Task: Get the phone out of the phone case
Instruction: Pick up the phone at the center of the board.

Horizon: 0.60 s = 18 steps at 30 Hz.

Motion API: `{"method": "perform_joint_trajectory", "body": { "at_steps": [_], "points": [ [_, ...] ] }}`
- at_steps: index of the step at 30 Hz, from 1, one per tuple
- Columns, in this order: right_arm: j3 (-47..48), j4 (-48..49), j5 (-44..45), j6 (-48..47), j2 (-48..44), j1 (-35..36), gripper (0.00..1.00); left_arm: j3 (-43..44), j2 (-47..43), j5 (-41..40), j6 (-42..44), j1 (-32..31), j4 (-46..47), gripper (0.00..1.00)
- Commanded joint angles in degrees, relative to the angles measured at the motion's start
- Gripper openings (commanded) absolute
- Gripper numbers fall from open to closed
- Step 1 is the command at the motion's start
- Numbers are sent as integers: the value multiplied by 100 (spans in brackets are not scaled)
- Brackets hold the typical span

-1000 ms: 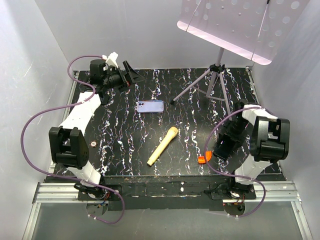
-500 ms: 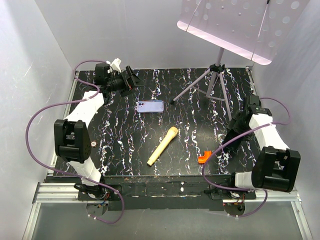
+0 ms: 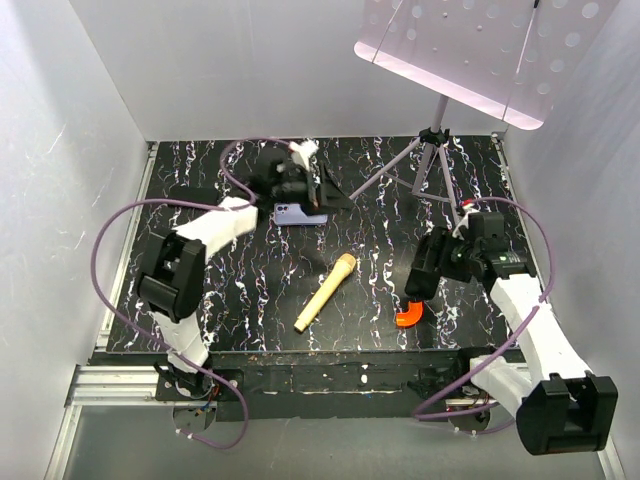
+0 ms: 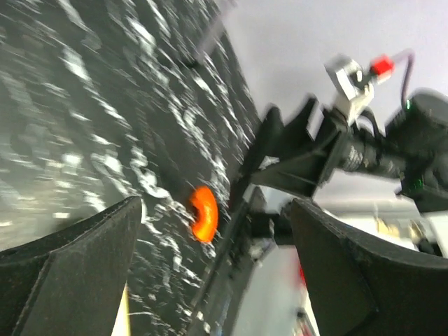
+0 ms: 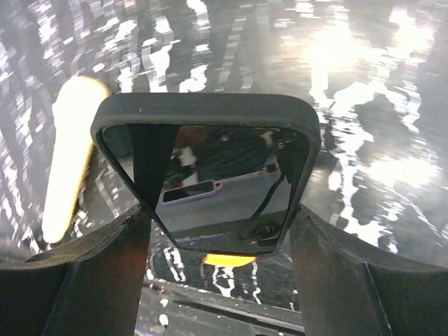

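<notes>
The lavender phone lies flat at the back middle of the table. My left gripper (image 3: 322, 195) hovers at its right end, partly covering it. In the left wrist view the left gripper (image 4: 215, 204) is open and empty, and the lavender phone is out of sight there. My right gripper (image 3: 424, 272) is shut on the other phone (image 3: 428, 262), a black slab held tilted above the table. In the right wrist view the phone (image 5: 210, 175) shows a glossy mirroring face and sits between the fingers of the right gripper (image 5: 218, 213).
An orange curved piece (image 3: 408, 316) lies just below the right gripper; it also shows in the left wrist view (image 4: 204, 213) and in the right wrist view (image 5: 227, 260). A yellow stick-shaped object (image 3: 325, 292) lies mid-table. A tripod music stand (image 3: 432, 150) stands back right. White walls enclose the table.
My left arm swung from the back-left corner to the lavender phone. My right arm moved in over the orange piece and now holds the black slab.
</notes>
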Motion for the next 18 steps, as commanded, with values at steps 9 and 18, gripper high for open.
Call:
{"method": "perform_joint_trajectory", "body": {
  "at_steps": [9, 18],
  "points": [
    [791, 917, -1285, 414, 102, 1823, 1, -1811, -1265, -527, -766, -1043, 2322, 76],
    [747, 1349, -1153, 642, 215, 2694, 1, -2507, -2488, -1435, -405, -1280, 1302, 69]
  ]
}}
